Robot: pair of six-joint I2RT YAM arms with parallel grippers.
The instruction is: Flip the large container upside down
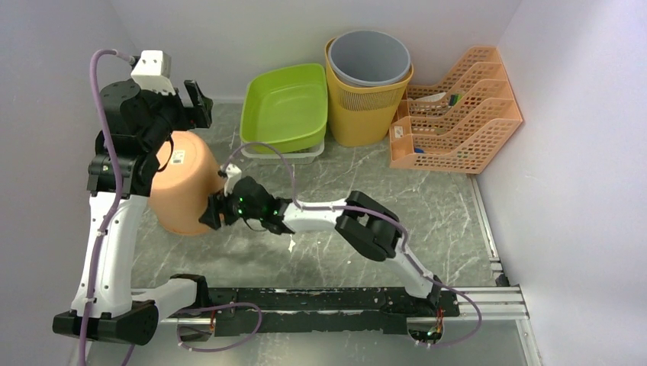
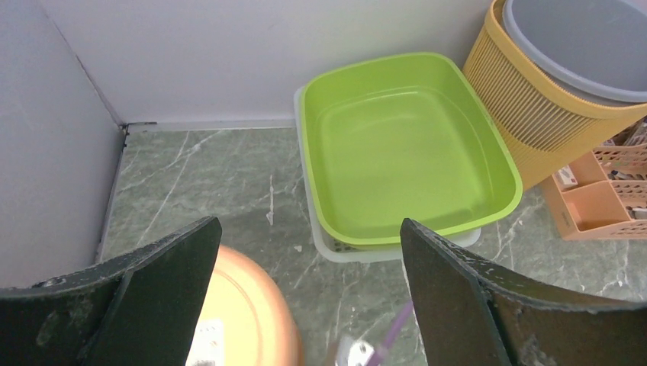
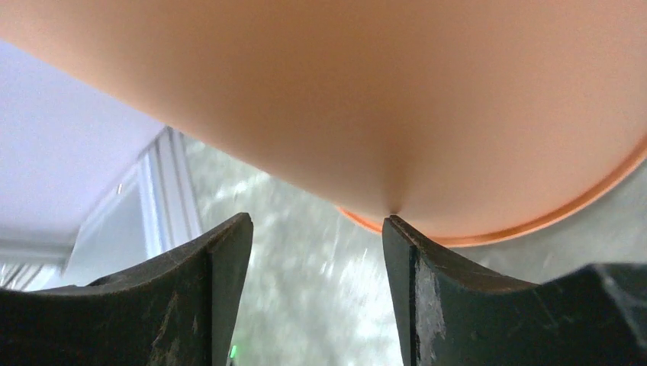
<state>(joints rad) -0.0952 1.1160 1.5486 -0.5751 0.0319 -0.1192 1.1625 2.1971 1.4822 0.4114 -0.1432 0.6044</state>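
The orange bucket (image 1: 183, 187) lies rim toward the counter (image 1: 427, 198) near the left wall, with bare counter open to its right. The right fingers (image 3: 206, 305) are spread, one tip touching its side just above the rim. The left fingers (image 2: 152, 297) are spread above it, holding nothing. Its white sticker (image 1: 178, 158) is unreadable.

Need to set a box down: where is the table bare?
Bare tabletop lies between the right arm, the file rack and the right wall, and a patch before the green basin. The back row and the left corner by the orange tub are crowded.
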